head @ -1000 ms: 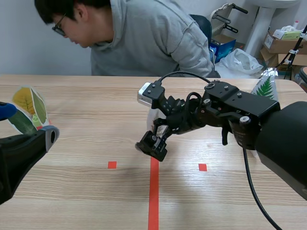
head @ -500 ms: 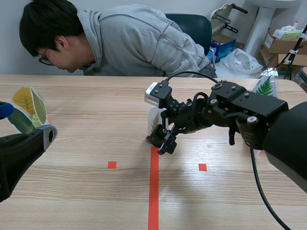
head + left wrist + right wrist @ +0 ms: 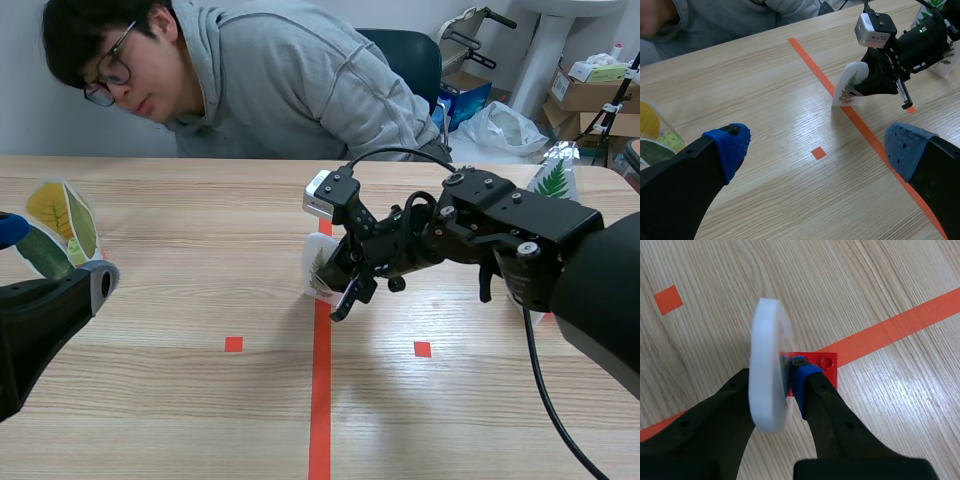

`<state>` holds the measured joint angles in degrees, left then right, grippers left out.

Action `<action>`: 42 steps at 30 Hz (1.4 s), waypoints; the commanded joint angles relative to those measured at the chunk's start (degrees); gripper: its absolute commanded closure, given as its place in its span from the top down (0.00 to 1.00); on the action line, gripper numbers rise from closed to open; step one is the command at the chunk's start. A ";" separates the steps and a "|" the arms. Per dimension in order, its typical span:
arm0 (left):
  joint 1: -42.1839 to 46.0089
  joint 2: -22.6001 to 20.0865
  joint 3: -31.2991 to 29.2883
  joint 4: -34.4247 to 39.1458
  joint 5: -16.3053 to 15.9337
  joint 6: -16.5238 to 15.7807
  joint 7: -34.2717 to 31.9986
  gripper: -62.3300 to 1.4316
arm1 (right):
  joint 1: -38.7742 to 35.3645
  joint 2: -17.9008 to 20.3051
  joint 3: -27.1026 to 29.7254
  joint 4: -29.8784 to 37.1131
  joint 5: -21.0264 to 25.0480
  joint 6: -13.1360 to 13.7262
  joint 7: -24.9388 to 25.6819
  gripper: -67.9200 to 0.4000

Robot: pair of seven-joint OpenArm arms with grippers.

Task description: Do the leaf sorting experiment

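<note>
At the far left of the desk (image 3: 180, 200) stand some leaf cards (image 3: 62, 220), yellow and green, kept out of the way like a group that is sorted or waiting. The left gripper (image 3: 817, 150) is held high at the near left with its two fingers wide apart and nothing in them. It looks like it is staying back so the other arm has room. On the far side of the desk a person (image 3: 280, 80) in a grey hoodie leans over. In the middle a red tape line (image 3: 320, 400) runs from near to far, with a small red square (image 3: 233, 344) to its left and one more to its right. Right on this line is the thing to sort, a white fern card (image 3: 318, 268). The right gripper (image 3: 335, 290) comes in from the right and pinches this card tight, holding it up on its edge and a bit tilted. In the right wrist view the card shows its thin side, squeezed between the pads (image 3: 802, 377), with a little red block (image 3: 822, 367) just beside it. The block may be a foot that makes the card stand, but I cannot tell. I also cannot tell if the card's bottom touches the desk. I think it is held upright so it is easy to carry. At the far right stands a second fern card (image 3: 553, 180), so this one may belong there.
</note>
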<state>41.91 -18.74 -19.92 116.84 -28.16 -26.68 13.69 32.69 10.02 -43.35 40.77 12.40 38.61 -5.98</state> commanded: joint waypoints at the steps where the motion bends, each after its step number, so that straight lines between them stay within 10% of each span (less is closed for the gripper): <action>1: 0.28 -0.02 -0.09 0.55 -0.85 -0.02 -0.55 0.92 | 1.60 0.13 0.66 1.38 0.66 0.22 0.96 0.07; 14: 0.28 -0.02 -0.09 0.55 -0.85 -0.04 -0.11 0.92 | 0.35 5.62 2.08 11.47 13.44 0.35 -8.74 0.05; 31: 0.26 -0.02 -0.09 0.55 -2.51 -0.04 -0.13 0.92 | -26.67 15.67 27.34 38.82 15.58 -4.81 -19.43 0.05; 42: 0.26 -0.02 -0.09 0.55 -2.58 -0.07 -0.13 0.92 | -41.44 16.46 45.33 44.98 18.05 -4.70 -20.39 0.05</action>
<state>41.91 -18.74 -19.92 116.84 -29.93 -26.68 14.17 -9.54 25.89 2.11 85.45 29.93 33.80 -27.11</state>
